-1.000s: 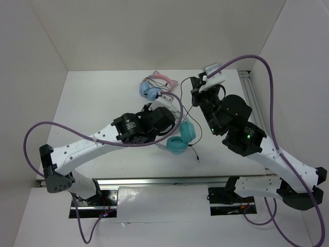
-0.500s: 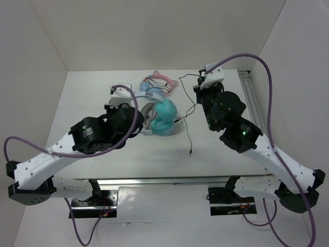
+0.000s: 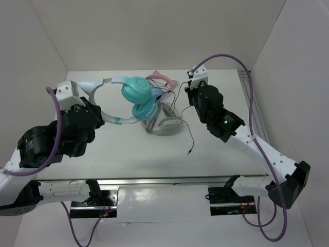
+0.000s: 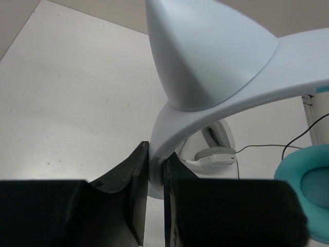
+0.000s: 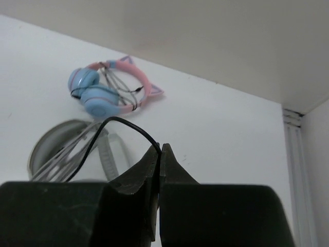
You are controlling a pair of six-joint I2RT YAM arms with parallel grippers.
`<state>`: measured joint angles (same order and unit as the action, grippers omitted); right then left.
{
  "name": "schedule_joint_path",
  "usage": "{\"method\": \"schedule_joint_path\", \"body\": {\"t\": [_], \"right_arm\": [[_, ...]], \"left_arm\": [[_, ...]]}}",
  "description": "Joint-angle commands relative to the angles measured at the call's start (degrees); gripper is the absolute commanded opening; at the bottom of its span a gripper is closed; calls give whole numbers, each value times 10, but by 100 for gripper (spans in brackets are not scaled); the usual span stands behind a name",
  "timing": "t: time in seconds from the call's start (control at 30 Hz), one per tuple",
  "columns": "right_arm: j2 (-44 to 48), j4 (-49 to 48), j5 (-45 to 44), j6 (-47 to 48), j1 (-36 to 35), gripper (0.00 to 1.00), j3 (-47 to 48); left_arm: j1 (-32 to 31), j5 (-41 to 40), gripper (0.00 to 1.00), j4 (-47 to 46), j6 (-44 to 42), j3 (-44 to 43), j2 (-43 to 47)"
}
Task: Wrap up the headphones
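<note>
Headphones (image 3: 136, 91) now hang clear of the surface (image 3: 108, 152), over its far-left part. Half a second ago they sat lower, near the middle, close against the grey-and-white pair (image 3: 165, 122); a second ago they were nearer the front edge. The left tool (image 4: 156, 175) is clamped narrowly on the pale headband just below a cat-ear point (image 4: 205, 56), and its arm has swung out toward the left edge. The teal cups lie up and to the left of the grey-and-white pair, which has stayed on the surface near the middle. The right tool (image 5: 160, 150) is pinched tight on the thin black cable (image 5: 117, 118) and has moved lower. The cable's free end (image 3: 189, 152) trails toward the front edge, about where it was half a second ago. The pink-banded pair (image 5: 114, 90) lies by the far edge, unmoved.
</note>
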<state>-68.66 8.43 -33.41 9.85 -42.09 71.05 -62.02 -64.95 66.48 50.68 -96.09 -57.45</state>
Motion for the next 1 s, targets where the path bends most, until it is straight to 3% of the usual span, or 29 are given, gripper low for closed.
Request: {"method": "schedule_joint_path", "body": {"t": [0.0,0.23,0.37,0.47,0.6,0.7,0.97], "right_arm": [[25,-11,77,-44,2,0,-41],[63,-77,121,-94,-55,0,-140],[99,-133,-13,-123,-179,0,-214],[105,-155,-108,-128,-237,0,-248],[68,-162,-246,-135,-313,0,-253],[14,-156,-318,-141,-318,0,-228],[-60,-148,-345,-104,-264,0,-174]], "left_arm": [[7,-40,0,-28,110,-23,6],[70,17,0,-102,236,20,28],[102,53,0,-88,374,53,20],[123,70,0,-73,412,60,12],[141,101,0,-73,431,79,-19],[147,123,0,-101,406,90,-26],[172,137,0,-115,349,90,-30]]}}
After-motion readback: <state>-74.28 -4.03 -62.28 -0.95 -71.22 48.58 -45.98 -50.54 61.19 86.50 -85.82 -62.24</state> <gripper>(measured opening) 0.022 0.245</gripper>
